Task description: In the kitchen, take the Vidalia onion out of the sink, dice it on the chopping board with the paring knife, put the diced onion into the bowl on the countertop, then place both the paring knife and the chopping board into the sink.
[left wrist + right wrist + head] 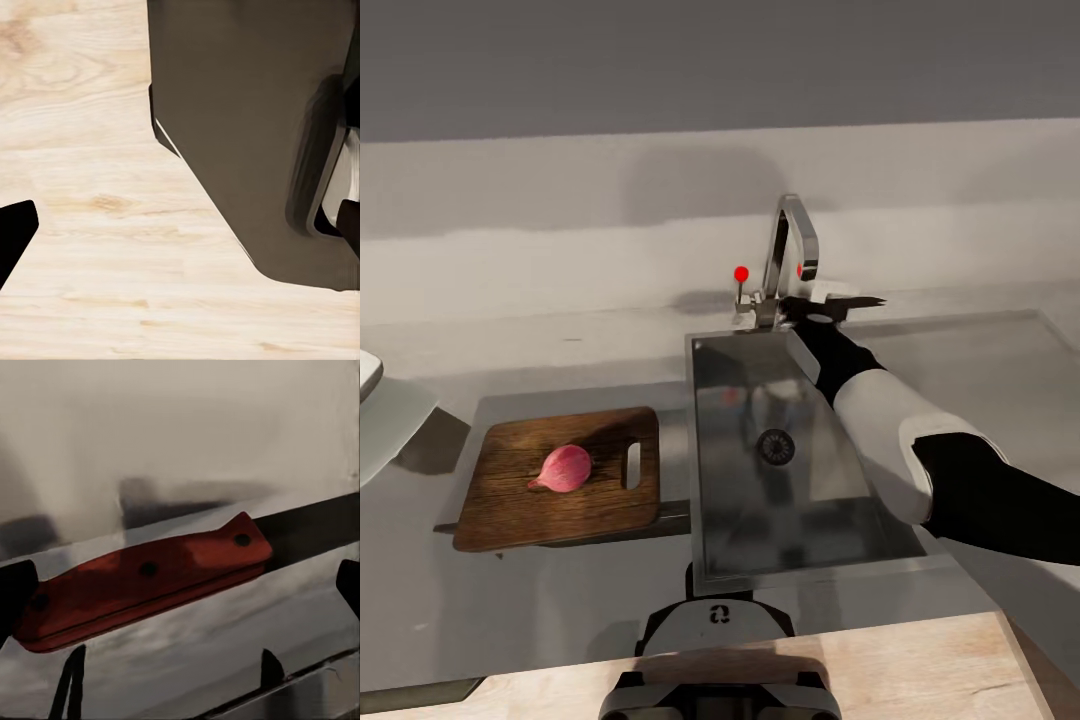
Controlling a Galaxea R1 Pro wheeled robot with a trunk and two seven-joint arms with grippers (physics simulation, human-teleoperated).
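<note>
With the Vidalia onion [566, 468] on the chopping board [510, 495], the right gripper [830, 308] (jaws spread, empty) hovers upper-centre over the paring knife [142, 581]; next, close on its handle.

Pretty plain kitchen backdrop here: a pale off-white wall [560, 190] runs behind the counter, with a darker grey band [660, 60] across the top and a soft smudgy shadow on the wall in the middle. Lighting is dim and diffuse, no hard highlights. Down at the near edge there's light wood-grain flooring [920, 670], and the left wrist view has the same blond planks [97, 225] beside a dark grey cabinet panel [247, 112].
</note>
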